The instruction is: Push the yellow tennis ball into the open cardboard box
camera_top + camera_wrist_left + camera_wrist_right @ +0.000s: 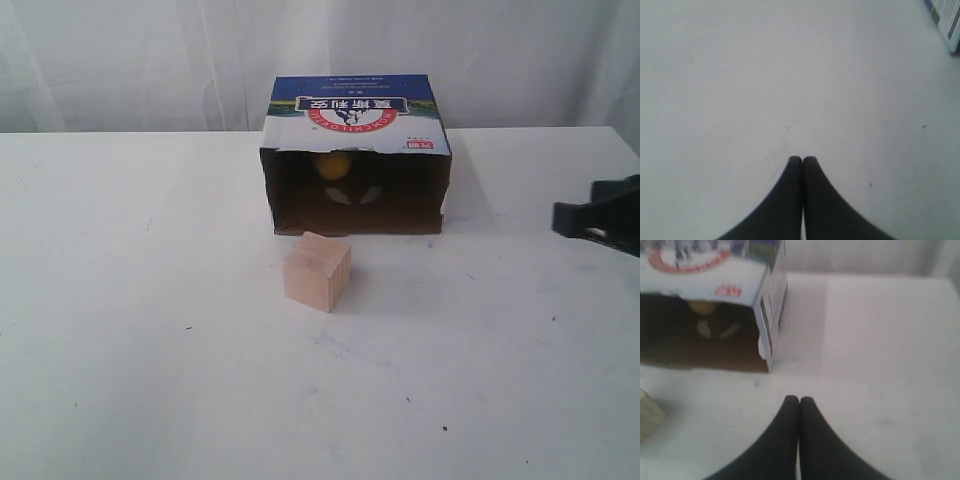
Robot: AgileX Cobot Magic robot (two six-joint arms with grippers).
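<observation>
Deep inside open cardboard box (355, 115), near far edge of table (150, 350): yellow tennis ball (333, 165). Just before box mouth, wooden cube (317, 271). Clenched, empty: left gripper (802, 160), right gripper (799, 400).

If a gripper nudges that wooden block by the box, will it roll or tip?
Likely slides, not rolls: the wooden block has flat faces resting on the table. As wide as tall, so tipping seems unlikely.

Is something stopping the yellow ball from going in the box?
Nothing visible does. The yellow tennis ball already sits deep inside the open cardboard box. The wooden cube stands in front of the opening, a little apart from the box, so it is not between the ball and the box.
</observation>
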